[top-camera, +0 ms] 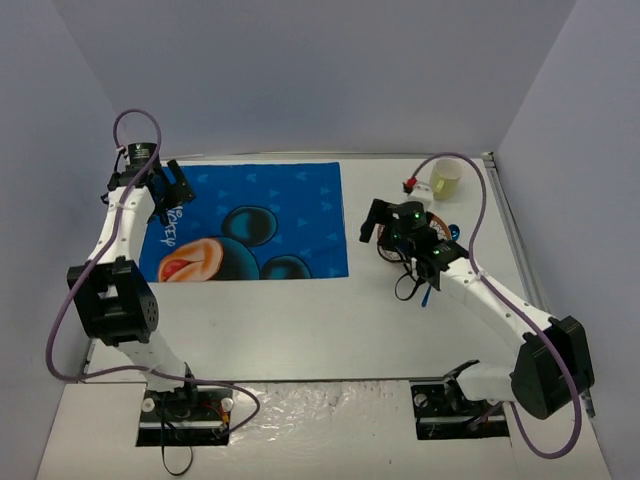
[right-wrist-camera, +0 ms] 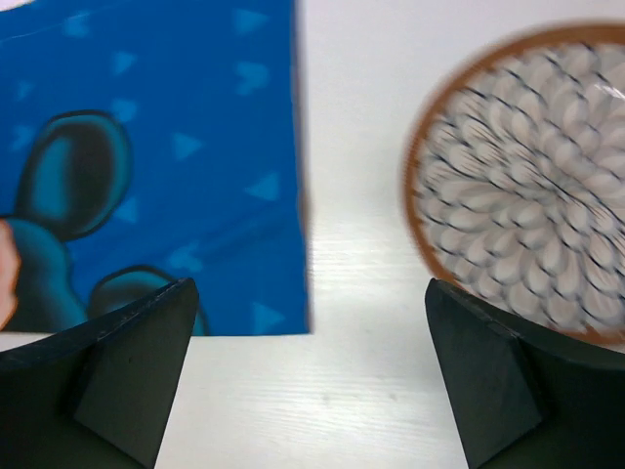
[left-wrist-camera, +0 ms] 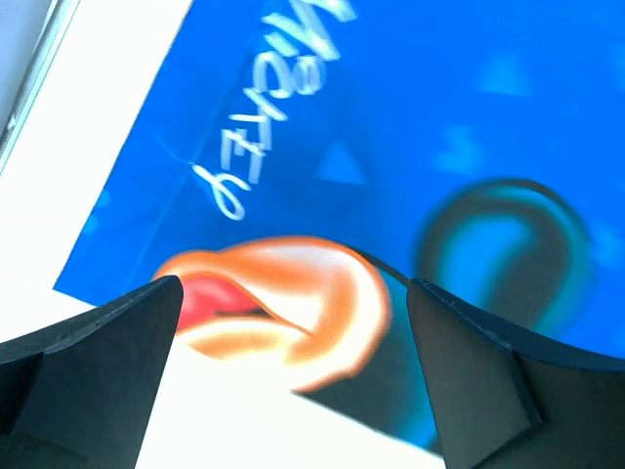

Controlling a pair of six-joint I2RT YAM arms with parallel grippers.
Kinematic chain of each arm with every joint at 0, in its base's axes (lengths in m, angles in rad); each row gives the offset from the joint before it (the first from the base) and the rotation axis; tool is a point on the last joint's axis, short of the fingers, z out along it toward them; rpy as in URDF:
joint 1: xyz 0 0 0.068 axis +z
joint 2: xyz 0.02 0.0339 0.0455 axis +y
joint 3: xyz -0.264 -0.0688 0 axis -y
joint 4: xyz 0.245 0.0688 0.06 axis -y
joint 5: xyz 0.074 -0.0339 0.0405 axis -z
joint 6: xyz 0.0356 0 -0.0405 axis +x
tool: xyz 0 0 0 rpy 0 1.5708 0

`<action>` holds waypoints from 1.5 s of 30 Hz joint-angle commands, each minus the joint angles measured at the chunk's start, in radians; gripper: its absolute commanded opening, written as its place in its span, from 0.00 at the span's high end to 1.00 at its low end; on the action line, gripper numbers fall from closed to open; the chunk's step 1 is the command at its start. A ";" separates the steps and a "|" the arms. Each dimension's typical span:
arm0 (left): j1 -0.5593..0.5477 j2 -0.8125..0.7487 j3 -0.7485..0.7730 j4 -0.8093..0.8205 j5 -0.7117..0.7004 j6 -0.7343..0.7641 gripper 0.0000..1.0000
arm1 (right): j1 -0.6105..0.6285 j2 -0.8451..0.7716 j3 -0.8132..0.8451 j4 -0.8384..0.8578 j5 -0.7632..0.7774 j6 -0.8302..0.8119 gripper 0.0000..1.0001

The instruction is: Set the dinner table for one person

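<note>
The white dinner table (top-camera: pixel 300 330) carries a blue cartoon-printed placemat (top-camera: pixel 250 220) at the back left. My left gripper (top-camera: pixel 178 190) hovers open and empty over the mat's left part; the left wrist view shows the mat's print (left-wrist-camera: pixel 322 147) between its jaws (left-wrist-camera: pixel 290 298). A brown-rimmed patterned plate (right-wrist-camera: pixel 527 186) lies right of the mat, mostly hidden under my right arm in the top view (top-camera: pixel 392 255). My right gripper (top-camera: pixel 372 228) is open and empty above the bare strip of table between the mat's right edge (right-wrist-camera: pixel 195 166) and the plate (right-wrist-camera: pixel 311 303).
A pale yellow cup (top-camera: pixel 446 178) stands at the back right with the red-tipped end of my right arm's cable beside it. Blue utensil pieces (top-camera: pixel 428 292) show under the right arm. Grey walls enclose the table on three sides.
</note>
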 commanded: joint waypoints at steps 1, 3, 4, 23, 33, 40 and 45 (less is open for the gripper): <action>-0.093 -0.213 -0.087 0.032 0.038 0.039 0.03 | -0.122 -0.096 -0.148 0.028 -0.031 0.109 0.00; -0.156 -0.277 -0.174 0.057 0.036 0.061 0.03 | -0.197 -0.132 -0.225 0.039 -0.062 0.140 0.00; -0.180 -0.333 -0.211 0.078 0.038 0.064 0.03 | -0.225 -0.159 -0.247 0.043 -0.087 0.179 0.00; -0.292 -0.568 -0.641 0.198 0.024 0.116 0.03 | -0.459 -0.058 -0.392 0.249 -0.139 0.446 0.22; -0.292 -0.552 -0.629 0.190 -0.028 0.123 0.03 | -0.472 0.058 -0.394 0.333 -0.145 0.498 0.32; -0.292 -0.545 -0.627 0.190 -0.030 0.122 0.03 | -0.489 0.120 -0.409 0.378 -0.151 0.507 0.48; -0.291 -0.542 -0.626 0.189 -0.036 0.121 0.03 | -0.499 0.146 -0.425 0.406 -0.151 0.528 0.62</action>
